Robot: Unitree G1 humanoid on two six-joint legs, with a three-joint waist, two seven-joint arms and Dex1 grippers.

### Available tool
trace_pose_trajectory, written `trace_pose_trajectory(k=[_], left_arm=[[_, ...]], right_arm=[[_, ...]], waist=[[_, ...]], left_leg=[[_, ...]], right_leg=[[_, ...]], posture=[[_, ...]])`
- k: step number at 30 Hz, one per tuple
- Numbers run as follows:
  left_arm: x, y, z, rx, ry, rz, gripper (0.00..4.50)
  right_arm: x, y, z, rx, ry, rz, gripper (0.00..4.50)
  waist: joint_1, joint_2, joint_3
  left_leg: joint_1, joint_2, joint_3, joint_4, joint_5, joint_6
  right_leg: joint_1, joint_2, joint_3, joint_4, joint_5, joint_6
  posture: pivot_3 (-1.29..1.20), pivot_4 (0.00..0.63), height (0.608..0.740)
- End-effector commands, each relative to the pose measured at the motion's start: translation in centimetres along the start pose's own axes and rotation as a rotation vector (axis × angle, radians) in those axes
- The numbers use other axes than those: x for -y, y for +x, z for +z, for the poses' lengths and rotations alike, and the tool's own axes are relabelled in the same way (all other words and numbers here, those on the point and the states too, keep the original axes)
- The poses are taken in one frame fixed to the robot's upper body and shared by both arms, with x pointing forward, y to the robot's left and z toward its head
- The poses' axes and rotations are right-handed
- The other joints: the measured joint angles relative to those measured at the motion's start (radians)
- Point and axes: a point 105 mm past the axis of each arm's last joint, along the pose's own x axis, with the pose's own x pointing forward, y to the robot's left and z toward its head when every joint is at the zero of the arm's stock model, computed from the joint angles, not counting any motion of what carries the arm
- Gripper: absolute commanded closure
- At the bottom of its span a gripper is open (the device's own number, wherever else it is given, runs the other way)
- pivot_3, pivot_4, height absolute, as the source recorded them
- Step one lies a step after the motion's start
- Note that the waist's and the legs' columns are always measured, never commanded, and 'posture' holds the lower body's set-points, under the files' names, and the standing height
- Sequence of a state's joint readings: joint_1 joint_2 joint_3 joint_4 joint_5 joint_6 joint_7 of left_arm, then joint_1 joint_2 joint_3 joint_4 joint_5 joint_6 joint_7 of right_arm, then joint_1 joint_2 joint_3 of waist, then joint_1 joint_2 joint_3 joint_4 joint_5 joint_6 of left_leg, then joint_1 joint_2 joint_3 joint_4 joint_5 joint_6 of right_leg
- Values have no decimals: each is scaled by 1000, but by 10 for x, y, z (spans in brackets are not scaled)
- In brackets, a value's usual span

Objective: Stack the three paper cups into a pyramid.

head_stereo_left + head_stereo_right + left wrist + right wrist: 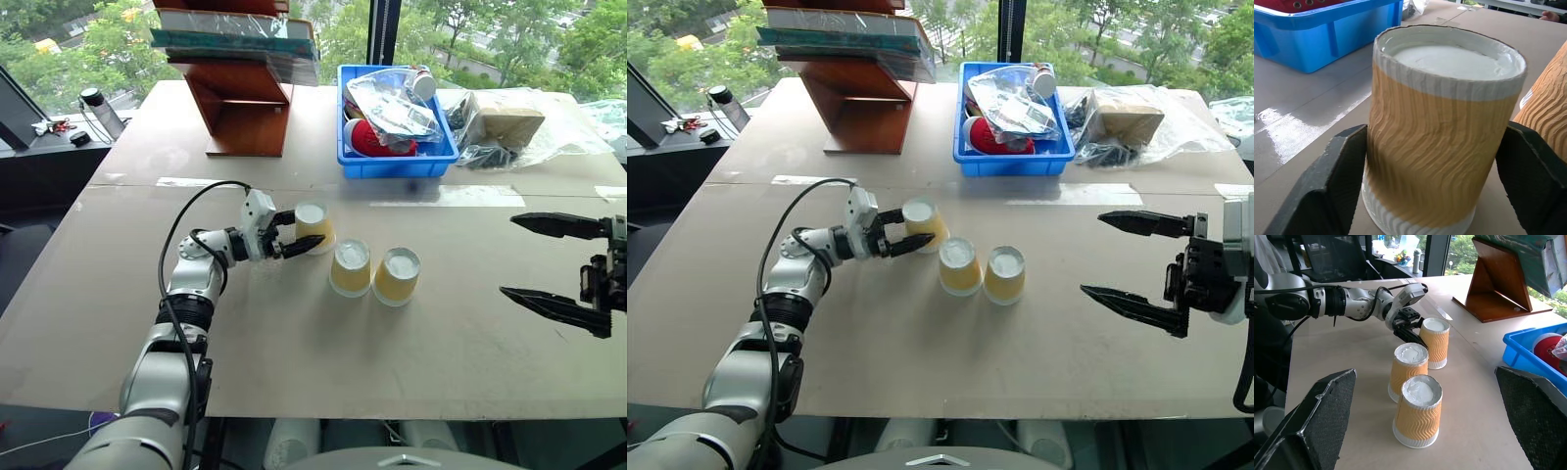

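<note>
Cups: we see three small tapered paper cups, yellow-tan ribbed sides with white rims and white bases, all standing upside down on the pale brown surface, none stacked yet.
Grasped cup: the cup toward the left edge [312, 224] stands apart from the other two, and our left gripper [291, 235] has its black fingers [1344, 171] on either side of it, drawn in against its ribbed wall; we judge this a grip just made, with the cup's rim down on the surface.
Why there: we take it that this cup is held to go on top, since a pyramid needs two below and one above.
Base pair: the middle cup [351, 266] and the cup next to it [397, 275] stand just beside each other near the middle of the surface; inverted, they offer flat white bases to carry a third.
Right gripper: our right gripper [549, 261] hangs near the right edge, well apart from the cups, fingers spread wide and holding nothing.
Blue bin: a blue plastic bin [392, 164] sits toward the far edge, holding a clear plastic bag [394, 108], something red [377, 142] and a white-capped container [422, 83].
Wooden stand: a brown wooden stand [240, 103] at the far edge carries flat wrapped items.
</note>
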State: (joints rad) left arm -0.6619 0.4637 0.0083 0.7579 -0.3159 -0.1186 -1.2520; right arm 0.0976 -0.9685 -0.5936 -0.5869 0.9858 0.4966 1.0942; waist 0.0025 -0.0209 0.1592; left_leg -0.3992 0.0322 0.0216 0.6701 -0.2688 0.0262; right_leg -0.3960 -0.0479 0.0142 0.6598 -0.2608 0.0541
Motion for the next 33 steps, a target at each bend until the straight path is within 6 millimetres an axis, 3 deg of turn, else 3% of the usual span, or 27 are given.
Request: trace_pose_trajectory(k=[1, 6, 10, 12, 15, 21, 26, 33], left_arm=[[-1, -3, 13, 54, 41, -1, 1983], [1, -6, 27, 90, 66, 4, 2068], [6, -8, 51, 148, 82, -21, 2068], [6, -9, 72, 127, 82, -1, 2068], [25, 0, 110, 161, 73, -132, 2068], [67, 30, 151, 142, 61, -358, 2068], [90, 52, 150, 113, 71, -478, 2068], [96, 61, 127, 82, 75, -528, 2068]], right_arm=[[-2, 5, 1, 0, -12, 10, 0], [-3, 8, -3, -5, 19, 14, 0], [-2, 10, -5, -12, 5, 11, 0], [-3, 9, -7, -16, -2, 4, 0], [-1, 5, -7, -14, -9, -27, 0], [0, 2, -10, -15, -16, -71, 0], [-5, -1, -12, -26, -19, -105, 0], [-16, -7, -12, -44, -13, -133, 0]], waist=[[0, 0, 0], [0, 0, 0], [4, 0, 0], [4, 0, 0], [5, 0, 0], [12, 0, 0], [8, 0, 0], [8, 0, 0]], left_leg=[[0, 0, 0, 0, 0, 0], [0, 0, 0, 0, 0, 0], [0, 0, 0, 0, 0, 0], [0, 1, 0, 0, 0, 0], [0, 3, -1, 0, 0, 0], [0, 2, -1, 2, 0, 0], [0, 0, -1, 2, 0, 0], [1, 0, -1, 2, 0, 0]], right_leg=[[0, 0, 0, 0, 0, 0], [0, 0, 0, 0, 0, 0], [0, 0, 0, 1, 0, 0], [0, 0, 0, 1, 0, 0], [0, 0, 0, 1, 0, 0], [2, 0, -1, 0, 0, 0], [1, 0, -1, 1, 0, 0], [1, 1, 1, 1, 0, 0]], posture=[[0, 150, 740], [0, 150, 740], [0, 150, 740], [0, 150, 740], [0, 150, 740], [0, 150, 740], [0, 150, 740], [0, 150, 740]])
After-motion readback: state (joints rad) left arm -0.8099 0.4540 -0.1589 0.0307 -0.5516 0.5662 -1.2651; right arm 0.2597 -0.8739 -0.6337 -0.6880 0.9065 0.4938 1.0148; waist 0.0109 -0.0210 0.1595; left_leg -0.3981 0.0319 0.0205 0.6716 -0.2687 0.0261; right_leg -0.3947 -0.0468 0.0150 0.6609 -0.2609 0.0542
